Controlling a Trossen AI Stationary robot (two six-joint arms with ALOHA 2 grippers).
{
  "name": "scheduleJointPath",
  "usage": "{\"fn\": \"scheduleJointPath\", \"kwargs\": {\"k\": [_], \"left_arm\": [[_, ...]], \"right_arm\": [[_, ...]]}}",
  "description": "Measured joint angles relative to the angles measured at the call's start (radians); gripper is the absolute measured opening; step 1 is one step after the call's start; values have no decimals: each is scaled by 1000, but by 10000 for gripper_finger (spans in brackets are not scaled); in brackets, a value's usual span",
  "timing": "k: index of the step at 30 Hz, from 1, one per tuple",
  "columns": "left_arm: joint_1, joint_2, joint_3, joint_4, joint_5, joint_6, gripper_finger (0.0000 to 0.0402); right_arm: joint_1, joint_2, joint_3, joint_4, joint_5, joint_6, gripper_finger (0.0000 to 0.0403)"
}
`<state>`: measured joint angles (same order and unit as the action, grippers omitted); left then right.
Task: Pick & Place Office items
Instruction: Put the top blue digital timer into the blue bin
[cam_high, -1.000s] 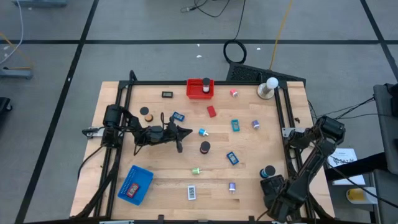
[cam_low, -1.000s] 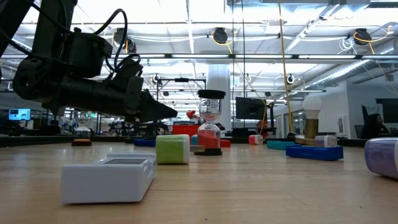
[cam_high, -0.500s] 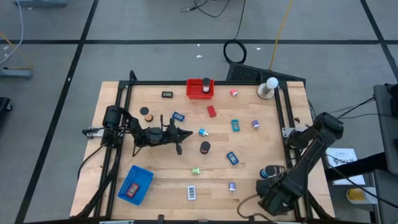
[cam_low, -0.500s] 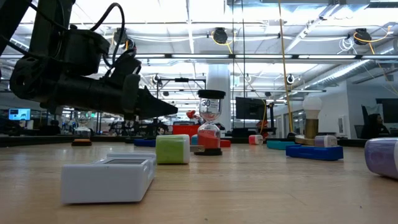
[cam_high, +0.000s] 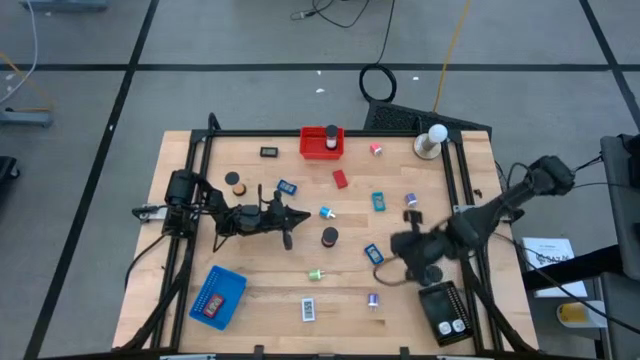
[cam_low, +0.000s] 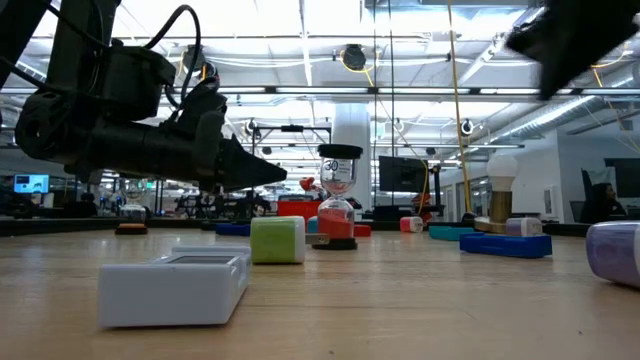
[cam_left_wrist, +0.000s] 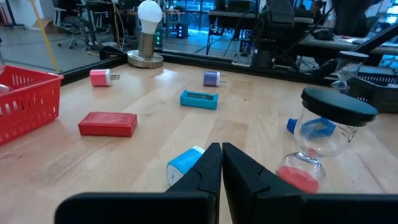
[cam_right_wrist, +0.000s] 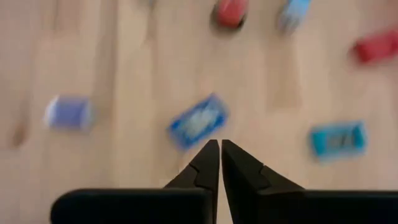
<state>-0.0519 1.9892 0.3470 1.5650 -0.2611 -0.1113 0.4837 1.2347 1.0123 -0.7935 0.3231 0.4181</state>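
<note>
The office items lie scattered on the wooden table: a red block (cam_high: 340, 179), a teal block (cam_high: 379, 202), a blue block (cam_high: 373, 254), a green bit (cam_high: 315, 274), a purple bit (cam_high: 373, 299) and a white-labelled rectangle (cam_high: 308, 310). My left gripper (cam_high: 300, 212) points level over the table's middle, shut with nothing in it, short of a light-blue piece (cam_left_wrist: 183, 165) and an hourglass (cam_left_wrist: 323, 140). My right gripper (cam_high: 400, 243) hangs above the table, shut and holding nothing, and points down at the blue block (cam_right_wrist: 198, 121).
A red tray (cam_high: 322, 142) stands at the far edge, a blue tray (cam_high: 218, 295) near left, and a black tray (cam_high: 445, 308) at the near right corner. A white bulb on a round stand (cam_high: 432, 140) stands far right. Black frame rails run along both table sides.
My right gripper has swung up from over the black tray at the near right corner and toward the table's middle and far side, turning as it went. The tray now shows uncovered. The items have kept their places.
</note>
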Motion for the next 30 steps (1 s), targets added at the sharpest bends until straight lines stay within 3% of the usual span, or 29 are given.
{"fn": "scheduleJointPath", "kwargs": {"k": [9,14,19,25,30], "left_arm": [[-3,0,53,0,50,1,21],[2,-24,68,-11,19,-71,21],[3,-167,41,-154,-65,-94,15],[30,-417,39,-564,-82,-199,7],[40,-576,51,-872,-72,-325,7]], "right_arm": [[-294,-85,-293,801,14,-546,1],[-445,-85,-384,1142,13,-649,1],[-586,-85,-399,1179,13,-577,1],[-709,-75,-402,1121,-89,-439,1],[-748,-74,-431,1122,-143,-472,0]]}}
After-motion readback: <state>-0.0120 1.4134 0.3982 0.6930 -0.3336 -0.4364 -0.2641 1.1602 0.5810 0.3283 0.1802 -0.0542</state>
